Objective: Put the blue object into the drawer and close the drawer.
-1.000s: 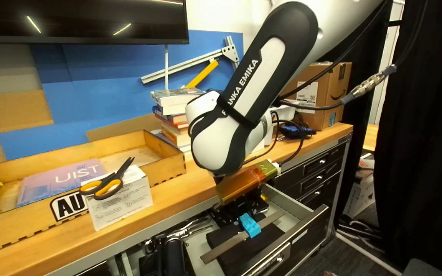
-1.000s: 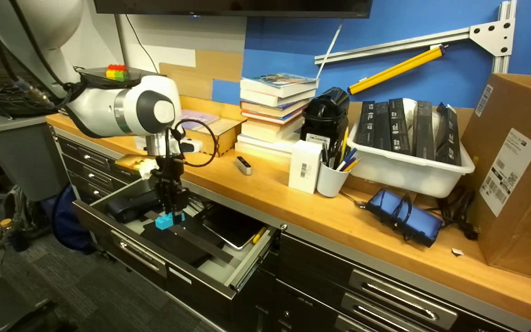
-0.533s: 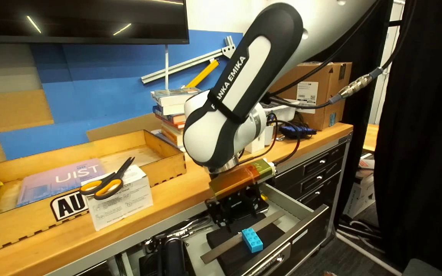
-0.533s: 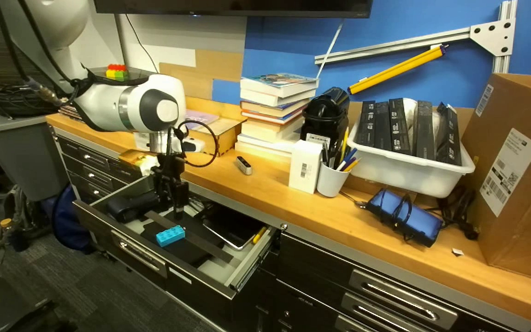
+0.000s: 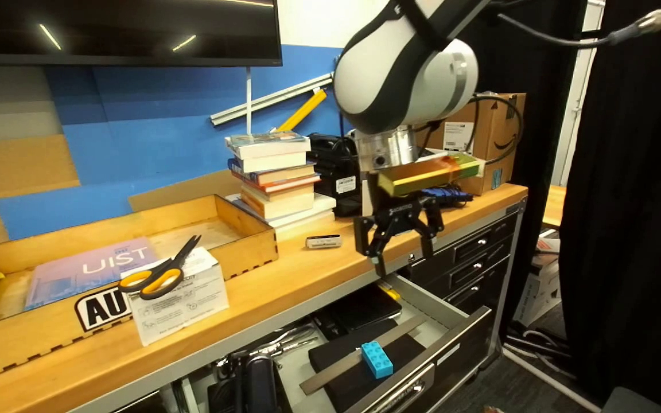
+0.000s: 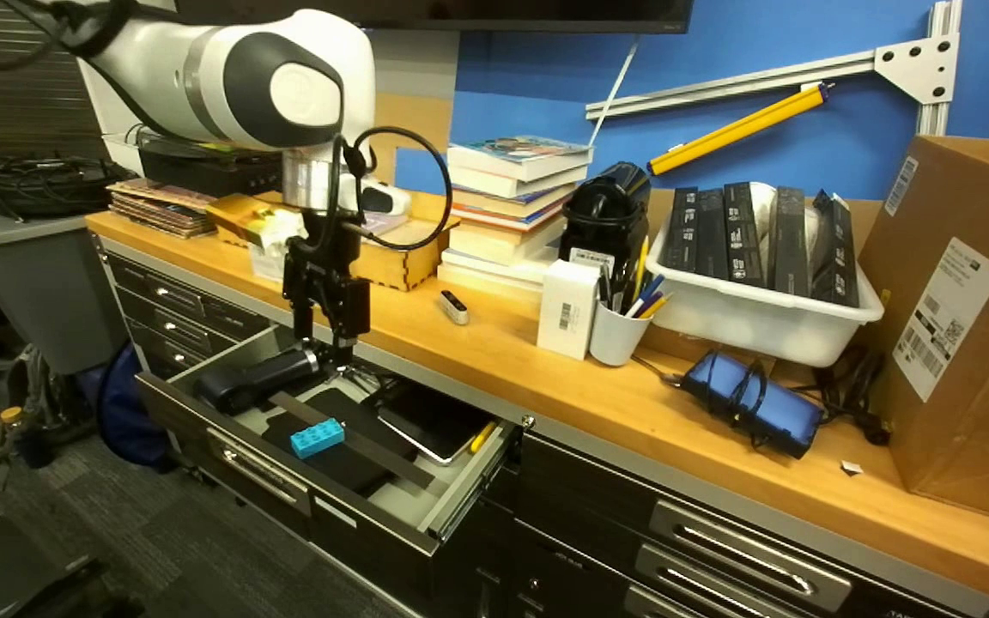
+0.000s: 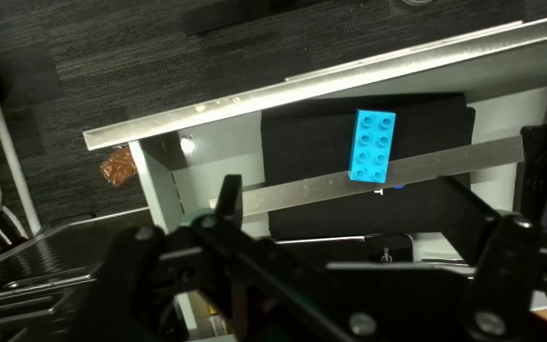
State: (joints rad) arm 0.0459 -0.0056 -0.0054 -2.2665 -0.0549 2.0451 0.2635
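Note:
The blue object, a light-blue studded brick [image 5: 376, 359] [image 6: 318, 439] [image 7: 372, 146], lies inside the pulled-out drawer [image 5: 445, 339] [image 6: 374, 536]. It rests on a flat black item [image 7: 309, 137], with one end over a long metal strip [image 7: 454, 156]. My gripper [image 5: 404, 259] [image 6: 323, 339] [image 7: 339, 183] is open and holds nothing. It hangs higher than the brick, near the worktop's front edge at the drawer's back. In the wrist view its fingers [image 7: 230, 197] stand wide apart, with the brick beyond them. Nothing covers the brick in any view.
In the drawer also lie a dark tablet [image 6: 430, 425], a black tool [image 6: 263, 378] and a yellow item [image 6: 483, 438]. The wooden worktop [image 6: 494, 360] overhangs behind it. On top stand a book stack [image 5: 279, 178], a small device [image 5: 323, 241] and a white box [image 5: 178, 304] carrying scissors [image 5: 161, 275].
The gripper has opened and let go of the blue brick, which dropped slightly and now lies still. The arm has risen well above the drawer. The drawer itself has not moved.

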